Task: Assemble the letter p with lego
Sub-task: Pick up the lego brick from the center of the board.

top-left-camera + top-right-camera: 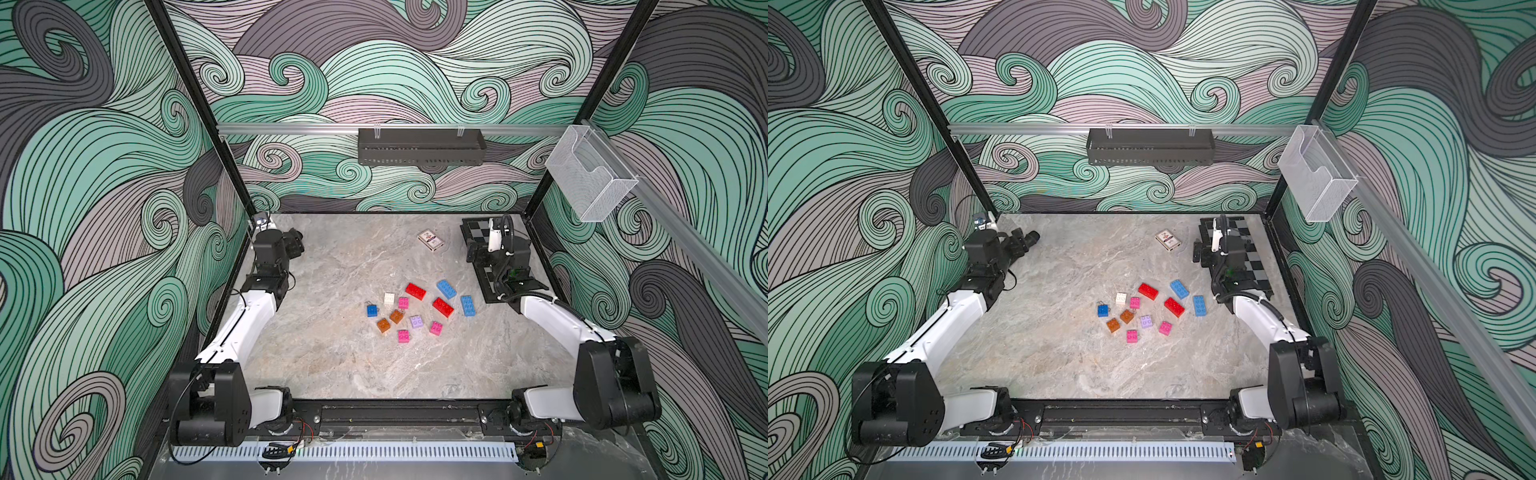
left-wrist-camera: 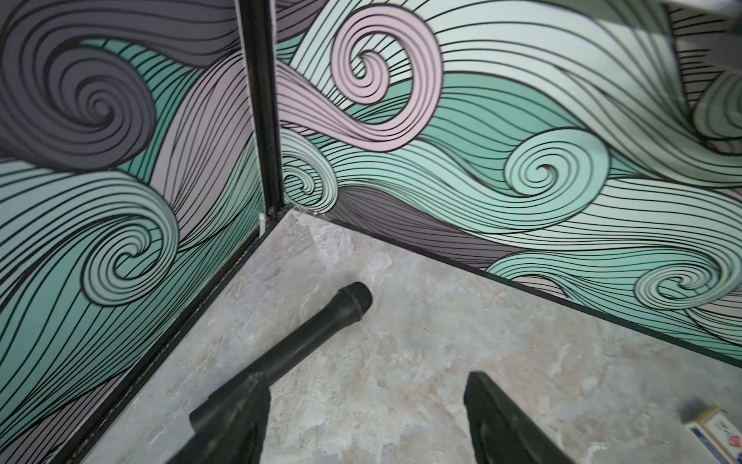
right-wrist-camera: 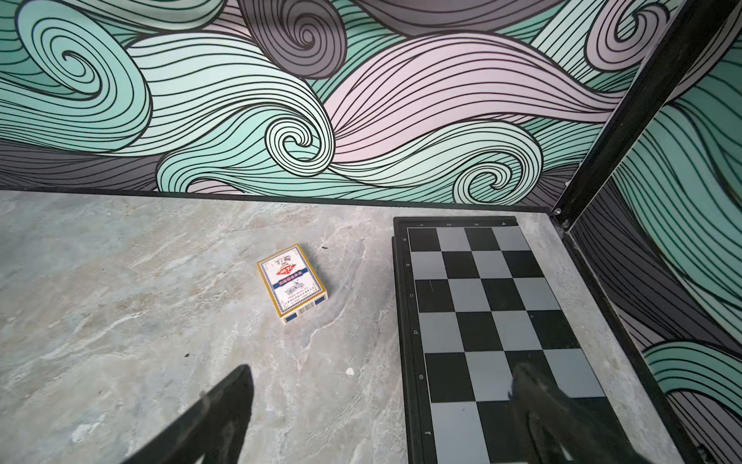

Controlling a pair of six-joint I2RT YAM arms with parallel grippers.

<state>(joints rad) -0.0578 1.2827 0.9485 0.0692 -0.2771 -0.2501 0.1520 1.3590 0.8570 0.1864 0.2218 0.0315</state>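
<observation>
The lego lies loose in the middle of the marble table in both top views. It includes two red oblong bricks (image 1: 415, 291) (image 1: 443, 307), two blue oblong bricks (image 1: 446, 289) (image 1: 468, 306), and small bricks in white (image 1: 389, 298), pink (image 1: 403, 336), orange (image 1: 383, 325), lilac (image 1: 416, 321) and dark blue (image 1: 372, 310). My left gripper (image 1: 297, 243) (image 2: 367, 381) hangs near the far left corner, open, with only bare table between its fingers. My right gripper (image 1: 471, 253) (image 3: 383, 369) hovers at the far right, open and empty, straddling the chessboard's edge. No lego shows in either wrist view.
A boxed card deck (image 1: 430, 240) (image 3: 291, 283) lies beyond the bricks. A folded chessboard (image 1: 478, 230) (image 3: 482, 305) lies along the right wall under the right arm. A black shelf (image 1: 420, 146) and a clear mesh basket (image 1: 590, 178) hang on the rails above.
</observation>
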